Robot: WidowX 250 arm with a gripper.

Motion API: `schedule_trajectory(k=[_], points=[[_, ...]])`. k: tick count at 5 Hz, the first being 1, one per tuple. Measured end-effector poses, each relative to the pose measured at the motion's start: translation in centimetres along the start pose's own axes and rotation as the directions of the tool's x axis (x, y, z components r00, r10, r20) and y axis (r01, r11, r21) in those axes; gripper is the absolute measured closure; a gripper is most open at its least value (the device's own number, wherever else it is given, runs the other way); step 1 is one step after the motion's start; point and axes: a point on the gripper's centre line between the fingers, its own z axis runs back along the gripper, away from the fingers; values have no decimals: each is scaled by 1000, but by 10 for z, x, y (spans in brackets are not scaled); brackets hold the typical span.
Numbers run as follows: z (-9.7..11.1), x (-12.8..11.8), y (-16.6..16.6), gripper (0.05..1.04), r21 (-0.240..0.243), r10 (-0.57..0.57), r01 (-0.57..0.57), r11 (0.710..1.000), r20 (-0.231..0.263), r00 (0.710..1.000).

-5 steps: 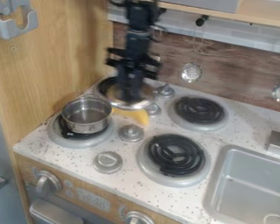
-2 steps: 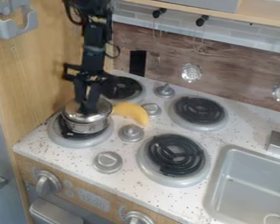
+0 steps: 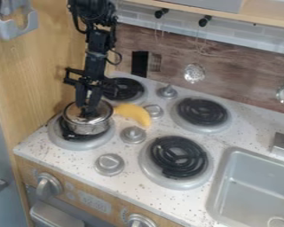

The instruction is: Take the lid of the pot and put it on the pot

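1. Evidently, in the camera view, the claw (image 3: 88,113) hangs over the lid (image 3: 102,114), which lies at the rim of the pot (image 3: 88,129); how open it is, and whether it grips, cannot be told
2. Seating it well likely wants a level lid, light pressure, then a straight rise
3. The wooden panel (image 3: 46,75) and banana (image 3: 134,112) flank the pot; more room lies over the counter (image 3: 132,162)

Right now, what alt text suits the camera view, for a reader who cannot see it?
A black robot gripper hangs at the lid atop a metal pot on the front-left burner of a toy stove, beside a yellow banana.
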Motion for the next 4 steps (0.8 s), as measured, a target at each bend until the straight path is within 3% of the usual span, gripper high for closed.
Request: schedule_trajectory(k=[1, 2, 3, 4], points=[[2, 3, 1, 851, -6, 13, -13, 1000, 8, 1000], [1, 2, 1, 793, -2, 6, -6, 1000, 5, 1000], [8, -6, 0, 506, -13, -15, 16, 1000, 33, 999], [60, -6, -4, 210, -35, -16, 22, 999, 173, 985]])
